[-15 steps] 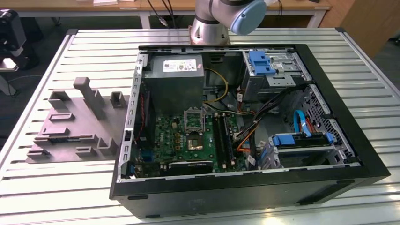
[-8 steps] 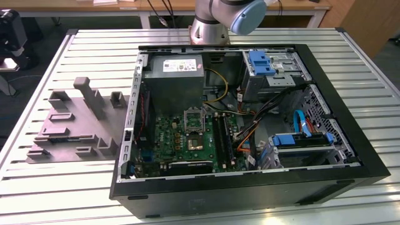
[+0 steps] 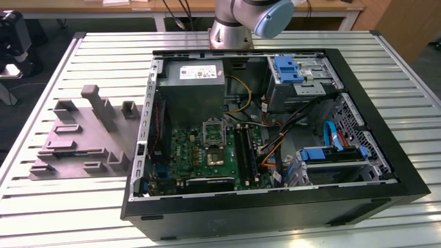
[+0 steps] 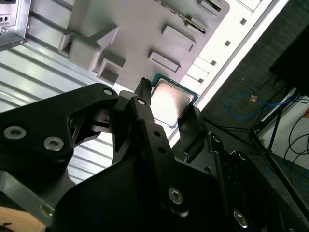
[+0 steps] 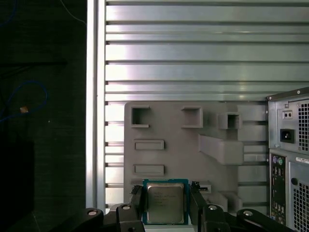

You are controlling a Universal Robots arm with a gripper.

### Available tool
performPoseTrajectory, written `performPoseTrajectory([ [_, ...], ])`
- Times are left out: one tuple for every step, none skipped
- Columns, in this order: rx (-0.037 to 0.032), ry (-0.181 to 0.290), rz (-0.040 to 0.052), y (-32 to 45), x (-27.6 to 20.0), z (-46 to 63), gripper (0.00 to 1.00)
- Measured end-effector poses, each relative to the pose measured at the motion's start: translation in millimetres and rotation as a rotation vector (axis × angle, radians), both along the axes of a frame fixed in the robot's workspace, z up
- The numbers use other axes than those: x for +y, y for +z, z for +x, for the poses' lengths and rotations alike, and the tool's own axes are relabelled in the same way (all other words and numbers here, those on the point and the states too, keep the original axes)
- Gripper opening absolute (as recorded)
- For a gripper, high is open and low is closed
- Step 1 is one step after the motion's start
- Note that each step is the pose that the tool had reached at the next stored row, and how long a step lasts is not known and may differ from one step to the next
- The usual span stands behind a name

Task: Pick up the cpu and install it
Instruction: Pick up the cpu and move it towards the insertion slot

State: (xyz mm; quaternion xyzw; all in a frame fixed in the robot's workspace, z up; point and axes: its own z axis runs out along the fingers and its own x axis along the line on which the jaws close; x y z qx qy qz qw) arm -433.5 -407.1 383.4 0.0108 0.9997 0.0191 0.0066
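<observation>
Slatted aluminium worktop (image 3: 62, 206), ribbed and shiny, carries an open black steel computer case (image 3: 276, 214) with a green circuit board (image 3: 196, 152) on its floor. Beside the case, toward the worktop's edge at the exterior view's left, lies a matt grey moulded tray (image 3: 69, 152) of raised blocks and rectangular pockets. In the first wrist view the black gripper (image 5: 165, 199), angular bolted links, has its fingers (image 5: 136, 203) drawn in to a narrow gap and pressed against two opposite sides of the cpu (image 5: 165, 207), a thin flat square with a brushed silvery lid and teal rim, clamped over the tray's border.
</observation>
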Motion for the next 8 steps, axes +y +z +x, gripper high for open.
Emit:
performPoseTrajectory([
  [0.0, 0.0, 0.0, 0.0, 0.0, 0.3, 0.47],
  [0.0, 0.0, 0.0, 0.0, 0.0, 0.6, 0.47],
  [0.0, 0.0, 0.0, 0.0, 0.0, 0.8, 0.47],
  [0.0, 0.0, 0.0, 0.0, 0.0, 1.1, 0.47],
  [-0.0001, 0.0, 0.0001, -0.1, 0.0, 1.3, 0.47],
  [0.0, 0.0, 0.0, 0.0, 0.0, 1.6, 0.47],
  [0.0, 0.0, 0.0, 0.0, 0.0, 1.9, 0.47],
  [0.0, 0.0, 0.0, 0.0, 0.0, 2.1, 0.47],
])
